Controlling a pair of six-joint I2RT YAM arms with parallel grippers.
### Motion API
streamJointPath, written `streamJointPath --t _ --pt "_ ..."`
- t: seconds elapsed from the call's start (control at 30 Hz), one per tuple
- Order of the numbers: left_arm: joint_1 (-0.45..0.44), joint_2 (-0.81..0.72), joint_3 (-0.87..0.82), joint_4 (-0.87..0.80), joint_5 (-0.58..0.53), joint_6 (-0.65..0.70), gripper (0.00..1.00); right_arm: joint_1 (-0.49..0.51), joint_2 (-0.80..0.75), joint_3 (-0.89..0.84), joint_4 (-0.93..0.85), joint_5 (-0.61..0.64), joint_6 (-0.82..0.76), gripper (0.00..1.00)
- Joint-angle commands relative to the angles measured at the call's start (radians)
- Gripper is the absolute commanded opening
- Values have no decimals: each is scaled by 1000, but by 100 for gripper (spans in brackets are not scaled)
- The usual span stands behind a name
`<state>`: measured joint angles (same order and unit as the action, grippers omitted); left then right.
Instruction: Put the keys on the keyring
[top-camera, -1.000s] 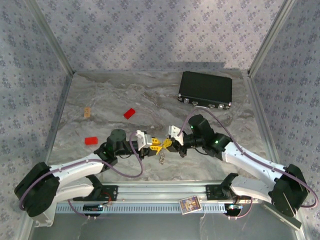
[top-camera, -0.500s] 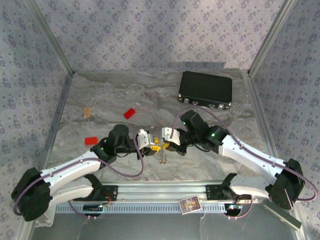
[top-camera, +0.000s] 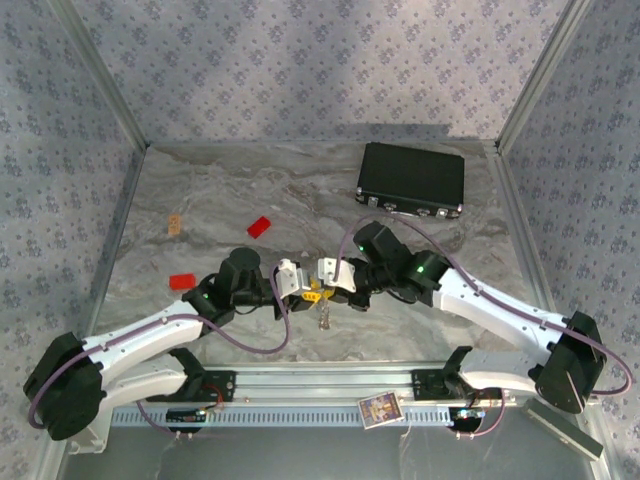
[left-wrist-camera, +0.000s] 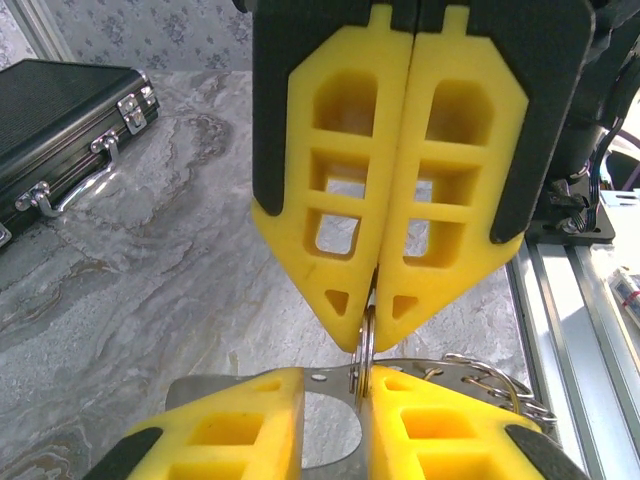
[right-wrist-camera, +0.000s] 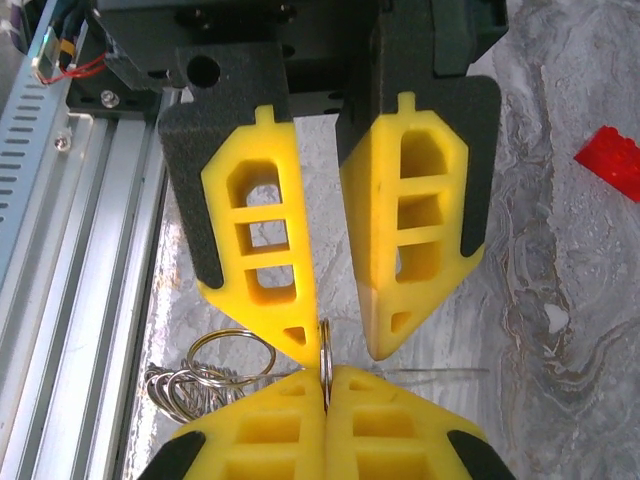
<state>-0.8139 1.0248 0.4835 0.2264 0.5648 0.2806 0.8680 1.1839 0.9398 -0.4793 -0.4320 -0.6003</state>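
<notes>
The keyring (right-wrist-camera: 325, 350) is a thin silvery loop standing on edge. My right gripper (right-wrist-camera: 325, 378) is shut on its lower part. In the left wrist view the same right gripper (left-wrist-camera: 373, 325) pinches the keyring (left-wrist-camera: 363, 345) from above. My left gripper (left-wrist-camera: 333, 385) is open, its jaws standing apart around the ring. The ring touches one left finger (right-wrist-camera: 290, 335) and stands apart from the other. A bunch of linked silvery rings (right-wrist-camera: 195, 385) hangs off the keyring. From above, the left gripper (top-camera: 306, 291) and right gripper (top-camera: 323, 289) meet tip to tip. The keys are hidden.
A flat silvery plate (left-wrist-camera: 325, 382) with a small hole sits just beyond my left fingertips. A black case (top-camera: 411, 180) lies at the back right. Two red blocks (top-camera: 259, 226) (top-camera: 182, 282) and a small tan piece (top-camera: 175, 225) lie to the left. The aluminium rail (top-camera: 320, 385) runs along the front.
The right gripper has swung leftward towards the left gripper, and the two now stand closer, tip to tip. The hanging rings moved a little left with them.
</notes>
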Motion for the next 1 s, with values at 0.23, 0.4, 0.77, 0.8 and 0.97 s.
streamJointPath --t 0.23,0.4,0.77,0.8,0.97 --pt "-7 -8 16 50 41 -4 0 -4 -19 -9 39 -43 9 20" --pt "-6 -8 -39 175 50 -59 0 -75 -69 -105 162 -159 102 29" --pt "-6 -5 -87 266 49 -93 0 -84 -95 -150 170 -111 124 27" --pt "-7 -5 -88 266 49 -93 0 -84 -100 -150 160 -97 117 26" --pt "-7 -2 -86 265 51 -91 0 -85 -119 -145 101 -41 87 23"
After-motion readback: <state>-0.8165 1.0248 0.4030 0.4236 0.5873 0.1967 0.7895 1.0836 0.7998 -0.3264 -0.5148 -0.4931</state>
